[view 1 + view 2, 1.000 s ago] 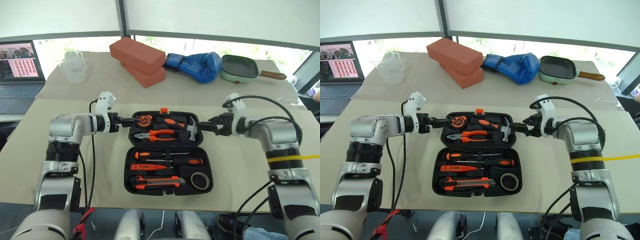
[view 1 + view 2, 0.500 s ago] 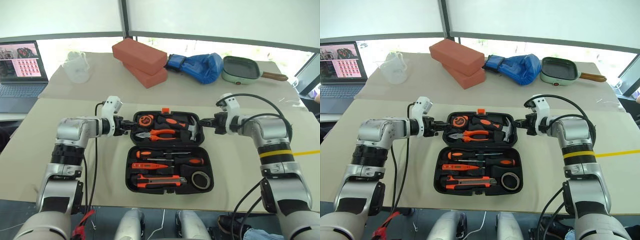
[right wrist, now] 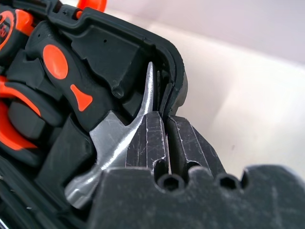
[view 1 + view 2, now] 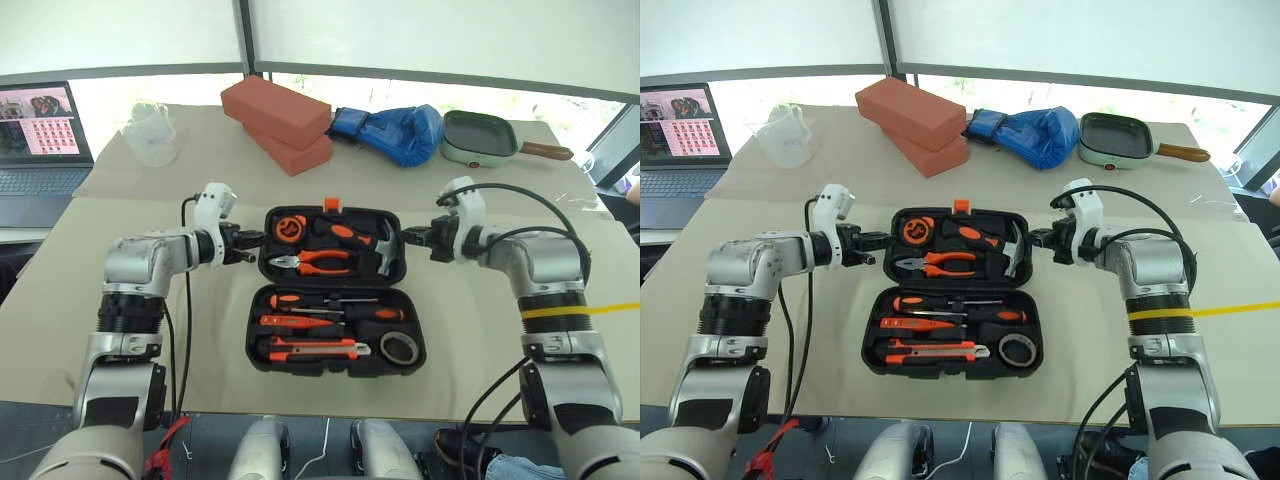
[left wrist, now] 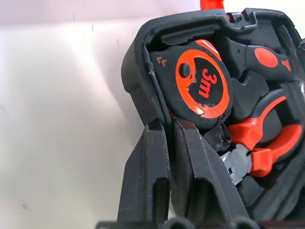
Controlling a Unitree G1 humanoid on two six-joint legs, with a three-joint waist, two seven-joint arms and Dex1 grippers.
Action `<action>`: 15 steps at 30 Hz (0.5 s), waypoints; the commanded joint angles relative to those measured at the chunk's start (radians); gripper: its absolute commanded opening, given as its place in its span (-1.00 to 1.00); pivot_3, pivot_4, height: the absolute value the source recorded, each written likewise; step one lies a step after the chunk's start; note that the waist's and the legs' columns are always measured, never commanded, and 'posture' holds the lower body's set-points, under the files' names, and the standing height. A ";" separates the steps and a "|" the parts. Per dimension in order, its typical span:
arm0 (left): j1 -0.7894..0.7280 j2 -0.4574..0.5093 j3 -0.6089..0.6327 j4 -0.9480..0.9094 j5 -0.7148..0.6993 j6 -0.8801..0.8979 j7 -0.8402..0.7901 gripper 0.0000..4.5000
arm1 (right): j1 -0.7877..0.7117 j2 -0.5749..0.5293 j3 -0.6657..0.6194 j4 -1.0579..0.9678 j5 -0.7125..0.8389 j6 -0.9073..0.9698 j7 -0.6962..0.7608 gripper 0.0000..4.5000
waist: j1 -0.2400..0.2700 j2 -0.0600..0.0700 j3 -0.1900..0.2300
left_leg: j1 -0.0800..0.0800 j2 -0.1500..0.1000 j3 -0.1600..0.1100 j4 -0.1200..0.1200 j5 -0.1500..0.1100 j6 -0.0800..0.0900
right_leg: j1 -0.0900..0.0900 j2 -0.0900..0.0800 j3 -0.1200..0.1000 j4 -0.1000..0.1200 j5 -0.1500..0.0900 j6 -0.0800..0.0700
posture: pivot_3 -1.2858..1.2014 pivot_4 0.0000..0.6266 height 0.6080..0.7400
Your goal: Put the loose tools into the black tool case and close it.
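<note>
Black moulded-plastic tool case (image 4: 335, 290) lay open between both claws, its tools seated. We saw the left gripper (image 5: 167, 138) and right gripper (image 3: 164, 129) each pinching a lid edge. We judged uneven lifting might twist the lid free. Beige cloth-covered table (image 4: 60, 300); windows beyond.

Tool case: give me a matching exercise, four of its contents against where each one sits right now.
Things:
1. tape measure
2. hammer
3. utility knife
4. roll of tape

Places:
A. far half of the tool case, at the end by the right gripper
B. near half, front row, left of the roll
C. far half, in the corner by the left gripper
D. near half, front right corner

Pairs: 1-C, 2-A, 3-B, 4-D
</note>
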 commanded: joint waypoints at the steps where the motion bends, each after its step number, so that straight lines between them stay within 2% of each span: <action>1: -0.047 -0.051 0.010 -0.096 -0.032 -0.141 -0.019 -0.99 | -0.018 0.028 -0.032 -0.152 0.021 -0.143 -0.020 -1.00 | 0.002 0.000 0.000 | -0.001 0.000 0.000 0.000 0.000 0.000 | -0.001 0.000 0.000 0.000 0.000 0.000 | 0.03 -0.52 0.98; 4: -0.052 -0.093 0.028 -0.144 -0.027 -0.277 -0.009 -0.99 | 0.031 0.030 -0.018 -0.227 -0.032 -0.287 -0.046 -1.00 | 0.006 0.000 0.000 | -0.002 0.000 0.000 -0.001 0.000 0.000 | -0.001 0.000 -0.001 0.000 0.000 0.000 | 0.03 -0.52 0.98; 8: 0.023 -0.091 -0.006 -0.239 0.006 -0.360 -0.016 -0.99 | 0.117 0.012 0.011 -0.292 -0.092 -0.411 -0.050 -1.00 | 0.004 0.000 0.000 | -0.008 -0.001 -0.001 0.000 -0.001 0.001 | -0.004 -0.001 -0.001 0.000 0.002 0.002 | 0.03 -0.52 0.98; 15: 0.273 -0.047 -0.068 -0.369 0.149 -0.588 0.006 -0.99 | 0.326 0.007 0.016 -0.392 -0.158 -0.601 -0.071 -1.00 | 0.004 0.000 0.000 | -0.007 0.000 0.000 -0.002 -0.001 0.002 | -0.005 -0.001 -0.001 -0.002 0.002 0.002 | 0.03 -0.52 0.98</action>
